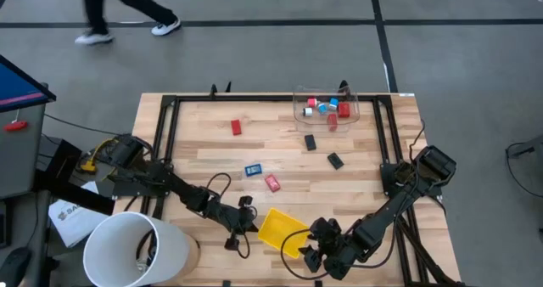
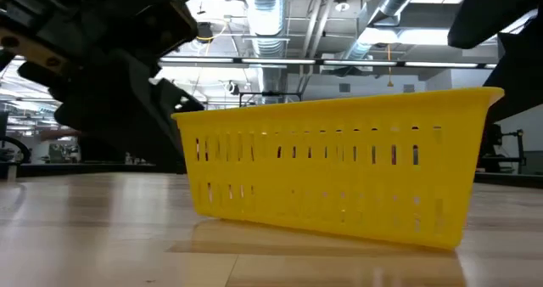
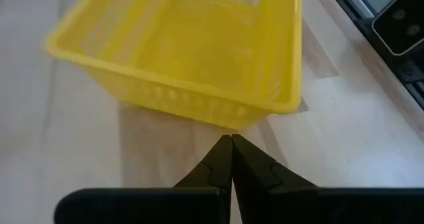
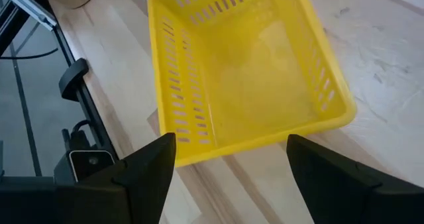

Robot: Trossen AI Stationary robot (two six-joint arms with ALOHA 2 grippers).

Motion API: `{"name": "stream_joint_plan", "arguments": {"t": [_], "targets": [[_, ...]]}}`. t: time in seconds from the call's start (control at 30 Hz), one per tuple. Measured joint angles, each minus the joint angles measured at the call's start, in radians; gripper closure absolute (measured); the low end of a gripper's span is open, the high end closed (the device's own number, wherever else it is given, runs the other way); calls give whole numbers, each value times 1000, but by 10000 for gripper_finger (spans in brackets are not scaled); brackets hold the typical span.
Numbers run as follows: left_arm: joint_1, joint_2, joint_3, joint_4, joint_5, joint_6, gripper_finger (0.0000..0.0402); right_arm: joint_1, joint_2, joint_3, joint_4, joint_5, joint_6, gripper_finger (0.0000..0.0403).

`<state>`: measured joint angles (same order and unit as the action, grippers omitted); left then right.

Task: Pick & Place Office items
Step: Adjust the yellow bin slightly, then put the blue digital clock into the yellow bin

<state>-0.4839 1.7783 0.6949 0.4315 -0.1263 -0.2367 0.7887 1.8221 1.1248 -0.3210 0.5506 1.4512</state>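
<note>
The yellow tray stands empty near the table's near edge and fills the low view. My left gripper is shut, its tips right by the tray's left wall. My right gripper is open at the tray's near right side; its fingers stand apart along the outer side of one tray wall without touching it. Loose office items lie farther back: a red piece, a blue-and-white one, another red one and two black ones. My left gripper's shut fingertips come slanting down from the table's left, close to the low edge of the tray's wall. I cannot tell whether they touch it.
A clear plastic box holding several red, blue and white pieces stands at the far right. A white bucket sits off the near left corner. Black frame rails line the table's sides. A person walks on the floor beyond the far edge.
</note>
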Motion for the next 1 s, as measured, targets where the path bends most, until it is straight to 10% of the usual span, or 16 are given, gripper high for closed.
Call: {"name": "stream_joint_plan", "arguments": {"t": [1.0], "targets": [[-25, 57, 95, -57, 45, 37, 401, -73, 0, 0, -1, 28, -161, 122]]}}
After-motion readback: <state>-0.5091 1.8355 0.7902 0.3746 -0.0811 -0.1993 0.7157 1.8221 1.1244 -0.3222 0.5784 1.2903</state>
